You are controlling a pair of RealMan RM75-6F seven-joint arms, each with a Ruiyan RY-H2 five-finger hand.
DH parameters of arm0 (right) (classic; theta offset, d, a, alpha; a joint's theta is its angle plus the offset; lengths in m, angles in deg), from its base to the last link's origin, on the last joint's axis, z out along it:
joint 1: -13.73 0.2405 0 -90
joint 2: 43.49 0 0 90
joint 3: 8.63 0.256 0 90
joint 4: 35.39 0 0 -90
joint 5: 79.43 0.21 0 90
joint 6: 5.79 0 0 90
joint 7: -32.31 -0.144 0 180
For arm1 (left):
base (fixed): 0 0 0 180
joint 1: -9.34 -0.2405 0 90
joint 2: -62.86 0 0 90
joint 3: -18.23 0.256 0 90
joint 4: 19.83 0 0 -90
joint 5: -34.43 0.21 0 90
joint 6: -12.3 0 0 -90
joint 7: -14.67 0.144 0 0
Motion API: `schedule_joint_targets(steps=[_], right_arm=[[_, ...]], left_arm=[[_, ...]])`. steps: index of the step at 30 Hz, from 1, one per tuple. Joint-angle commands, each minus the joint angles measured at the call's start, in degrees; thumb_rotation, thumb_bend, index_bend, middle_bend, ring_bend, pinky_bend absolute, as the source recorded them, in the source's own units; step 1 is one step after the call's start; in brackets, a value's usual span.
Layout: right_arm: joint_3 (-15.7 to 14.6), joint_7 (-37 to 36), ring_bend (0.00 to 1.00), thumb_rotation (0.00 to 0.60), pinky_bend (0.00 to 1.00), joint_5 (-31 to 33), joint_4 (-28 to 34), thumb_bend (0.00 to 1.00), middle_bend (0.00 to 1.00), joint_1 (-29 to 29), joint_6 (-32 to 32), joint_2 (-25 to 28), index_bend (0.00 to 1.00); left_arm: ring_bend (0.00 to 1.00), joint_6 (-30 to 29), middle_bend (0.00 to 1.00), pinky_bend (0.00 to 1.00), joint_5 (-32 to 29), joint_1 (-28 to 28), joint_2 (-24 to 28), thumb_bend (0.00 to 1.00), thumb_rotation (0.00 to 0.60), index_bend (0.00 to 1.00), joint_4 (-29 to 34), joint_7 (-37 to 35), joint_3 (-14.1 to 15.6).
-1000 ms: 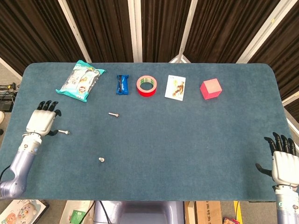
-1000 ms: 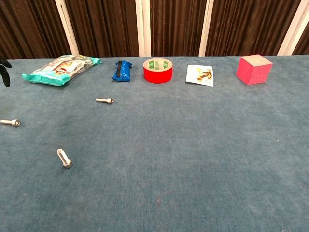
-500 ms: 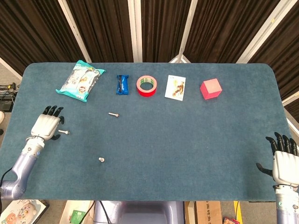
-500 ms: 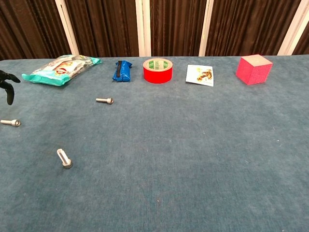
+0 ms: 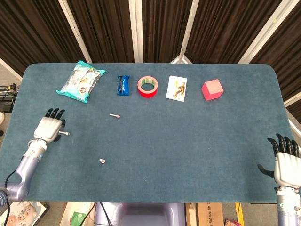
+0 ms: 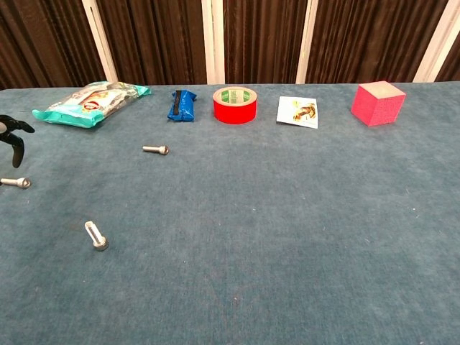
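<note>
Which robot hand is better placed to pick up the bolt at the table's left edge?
Probably the left robot hand: it rests open right beside that bolt, while the right robot hand sits at the far edge.

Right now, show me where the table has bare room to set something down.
The widest bare patch is the blue felt between the back row and the right hand. The back row is crowded: snack bag, blue bar, red tape, card, pink cube. Three bolts dot the left, near the left hand.

Matt teal cloth table (image 5: 188, 141), shiny metal bolt (image 5: 65, 133), glossy plastic snack packet (image 5: 81, 81), glossy red tape roll (image 5: 147, 86)
</note>
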Motion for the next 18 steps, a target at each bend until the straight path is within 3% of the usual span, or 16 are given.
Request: schedule_joint_targets(steps=[1,18], right_arm=[[0.1,0.0,0.05,0.6,0.0,0.2,0.1,0.12,0.09,-0.1,-0.2,-0.1,0.22],[0.4,-0.2,0.05,0.6,0.0,0.3,0.1,0.12,0.09,-0.3,-0.7,-0.3,0.22]], left_arm=[[0.0,0.2,0.04,0.0,0.0,0.0,-0.6,0.41,0.6,0.47,-1.0,0.3,0.0],[0.0,0.0,0.04,0.0,0.2,-0.4,-2.1,0.42,0.6,0.48,-3.6,2.9,0.2]])
